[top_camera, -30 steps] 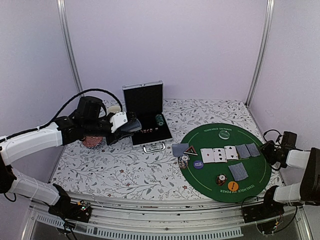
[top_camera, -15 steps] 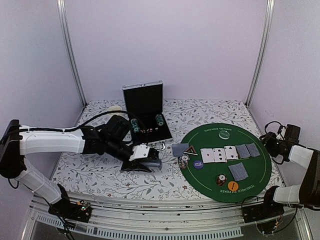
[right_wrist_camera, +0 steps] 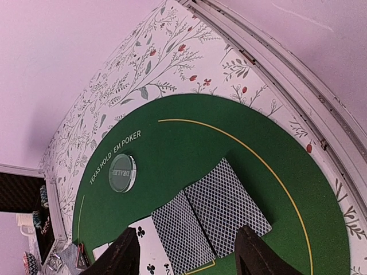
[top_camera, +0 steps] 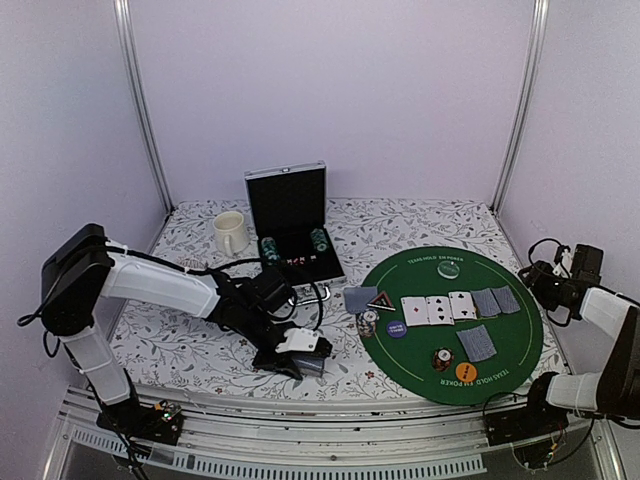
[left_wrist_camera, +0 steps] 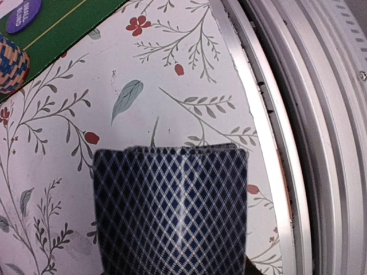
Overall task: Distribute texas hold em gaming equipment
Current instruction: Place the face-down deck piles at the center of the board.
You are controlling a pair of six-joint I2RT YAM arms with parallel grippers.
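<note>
Floral cloth beneath round green felt mat, diamond-backed cards

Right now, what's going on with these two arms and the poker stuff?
The left claw holds a deck of blue-backed cards over the tablecloth, near the table's front edge. The right claw hangs open and empty at the right edge of the green mat. The mat already carries more cards, chips and discs.
</note>
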